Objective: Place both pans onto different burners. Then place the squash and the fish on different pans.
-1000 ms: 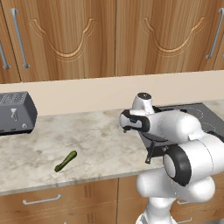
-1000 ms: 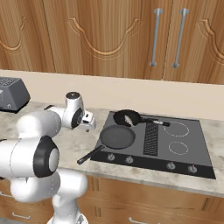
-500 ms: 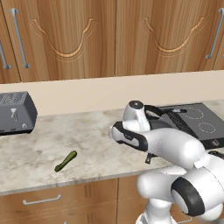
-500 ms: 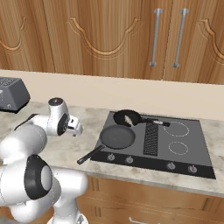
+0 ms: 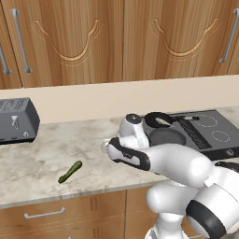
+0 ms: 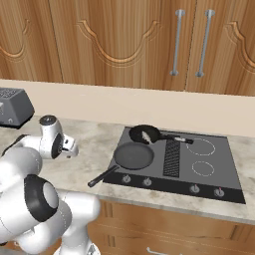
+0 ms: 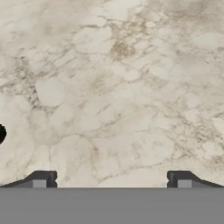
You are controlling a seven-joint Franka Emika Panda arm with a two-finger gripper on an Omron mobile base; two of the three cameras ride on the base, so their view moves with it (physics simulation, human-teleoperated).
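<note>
Swung further left since half a second back, arm off the cooktop point(image 6: 209, 172), end effector point(image 7: 111, 178) wide and holding nothing over bare marble bench point(image 5: 42, 163). Two pans point(image 6: 134, 155) point(image 6: 145, 134) on two burners; one fish point(image 6: 146, 135) in the smaller. One squash point(image 5: 70, 172) alone on bench, left of arm.

A mottled beige stone counter point(image 7: 113, 78) (matt, faintly veined) is seen. Grained wood cupboards point(image 5: 70, 42) are shown upper left; the cooktop point(image 6: 209, 169) looks smooth, dark, glassy.
</note>
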